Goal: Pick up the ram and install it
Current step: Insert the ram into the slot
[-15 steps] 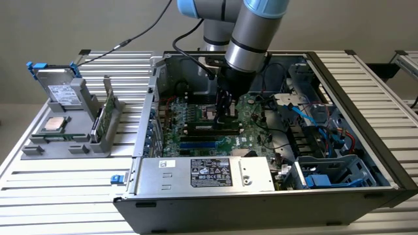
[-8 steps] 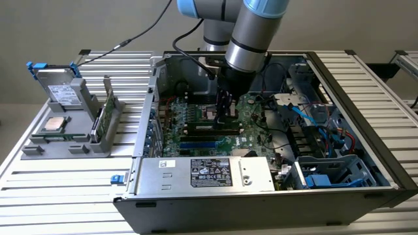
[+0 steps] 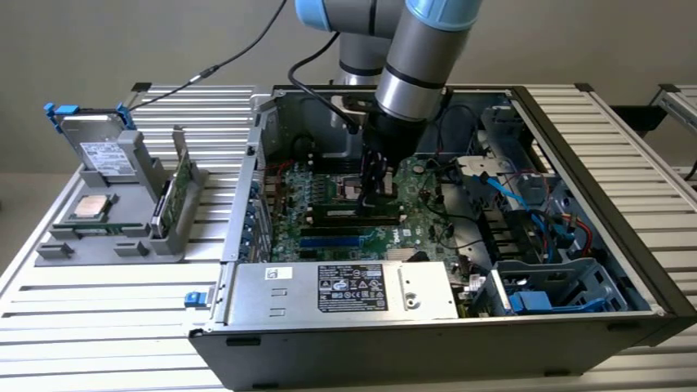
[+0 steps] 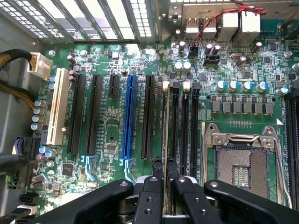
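The ram is gripped edge-on between the jaws, which are drawn in narrow against its two faces. It is held in line with the black memory slots, directly ahead of the jaws; whether a slot is touched cannot be told. Near the jaws on one side the open processor socket is seen. On the other side a blue expansion slot and, farther off, a white slot are seen, all on the green motherboard. The jaws are carried by the arm inside the open computer case. Well apart from the jaws, a grey holder is set on the slatted surface.
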Controlling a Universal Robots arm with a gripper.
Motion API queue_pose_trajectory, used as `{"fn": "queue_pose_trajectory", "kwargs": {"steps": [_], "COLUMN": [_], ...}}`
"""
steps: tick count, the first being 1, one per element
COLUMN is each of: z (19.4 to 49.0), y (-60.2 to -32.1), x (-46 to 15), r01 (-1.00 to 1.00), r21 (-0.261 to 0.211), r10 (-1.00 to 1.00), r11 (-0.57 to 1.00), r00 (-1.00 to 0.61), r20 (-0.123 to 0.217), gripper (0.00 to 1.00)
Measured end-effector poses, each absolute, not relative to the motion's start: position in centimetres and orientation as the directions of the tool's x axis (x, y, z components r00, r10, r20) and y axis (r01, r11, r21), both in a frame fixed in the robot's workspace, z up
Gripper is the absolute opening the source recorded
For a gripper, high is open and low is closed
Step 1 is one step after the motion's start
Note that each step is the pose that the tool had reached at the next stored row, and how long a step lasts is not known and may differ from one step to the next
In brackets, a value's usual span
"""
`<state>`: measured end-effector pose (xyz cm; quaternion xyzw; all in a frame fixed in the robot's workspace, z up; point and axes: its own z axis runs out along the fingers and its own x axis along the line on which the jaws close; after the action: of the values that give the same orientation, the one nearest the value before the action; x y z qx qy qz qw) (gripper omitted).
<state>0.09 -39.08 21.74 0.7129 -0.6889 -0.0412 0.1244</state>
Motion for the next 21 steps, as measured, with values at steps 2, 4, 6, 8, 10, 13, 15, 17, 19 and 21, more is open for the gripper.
{"fn": "queue_pose_trajectory", "kwargs": {"steps": [2, 4, 6, 8, 10, 13, 15, 17, 19, 21], "z": [21.73, 21.7, 21.67, 21.64, 21.6, 21.52, 21.5, 21.5, 21.49, 21.49], "y": [-39.09, -39.08, -39.07, -39.06, -39.05, -39.05, -39.05, -39.05, -39.05, -39.05], "x": [0.08, 0.06, 0.03, 0.02, 0.02, 0.02, 0.01, 0.01, 0.01, 0.02], "r01": [-0.972, -0.972, -0.972, -0.972, -0.972, -0.972, -0.972, -0.972, -0.972, -0.972], "r21": [0.234, 0.234, 0.234, 0.234, 0.234, 0.234, 0.234, 0.234, 0.234, 0.234], "r10": [-0.992, -0.992, -0.992, -0.992, -0.992, -0.992, -0.992, -0.992, -0.992, -0.992], "r11": [-0.02, -0.019, -0.019, -0.019, -0.019, -0.019, -0.019, -0.019, -0.019, -0.019], "r00": [0.048, 0.047, 0.047, 0.047, 0.047, 0.047, 0.047, 0.047, 0.047, 0.047], "r20": [0.114, 0.115, 0.115, 0.115, 0.115, 0.116, 0.116, 0.116, 0.116, 0.115], "gripper": [0.14, 0.14, 0.14, 0.14, 0.14, 0.14, 0.14, 0.14, 0.14, 0.14]}}
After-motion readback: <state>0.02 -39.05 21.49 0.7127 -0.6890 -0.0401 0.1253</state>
